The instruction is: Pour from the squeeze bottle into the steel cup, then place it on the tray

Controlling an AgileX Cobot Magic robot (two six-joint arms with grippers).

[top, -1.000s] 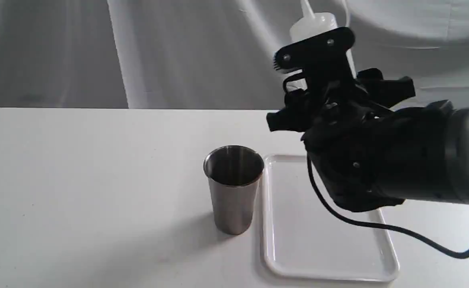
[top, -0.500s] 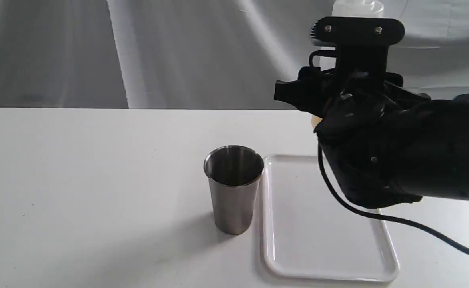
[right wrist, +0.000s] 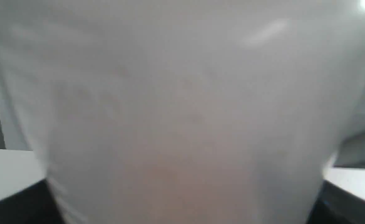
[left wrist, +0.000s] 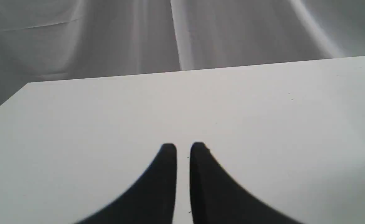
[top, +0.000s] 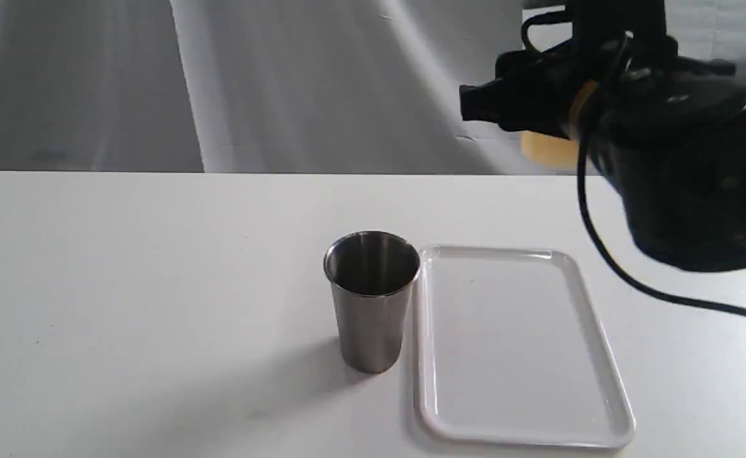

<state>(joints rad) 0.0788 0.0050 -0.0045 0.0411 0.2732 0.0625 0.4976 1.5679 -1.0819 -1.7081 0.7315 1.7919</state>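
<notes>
The steel cup (top: 371,299) stands upright on the white table, just left of the white tray (top: 506,343), which has nothing on it. My right gripper (top: 601,32) is high at the top right, shut on the squeeze bottle (top: 547,152). Only the bottle's amber-filled base and a strip of its pale wall show below the black hand; its nozzle is out of frame. In the right wrist view the squeeze bottle (right wrist: 182,109) fills the picture between the dark fingers (right wrist: 17,205). My left gripper (left wrist: 183,149) hovers over bare table with its tips nearly touching and nothing between them.
A black cable (top: 608,254) hangs from the right arm over the table beside the tray's far right corner. Grey cloth (top: 252,83) drapes behind the table's back edge.
The right arm has risen and swung right and back with the bottle, uncovering the tray. The cup and tray have not moved.
</notes>
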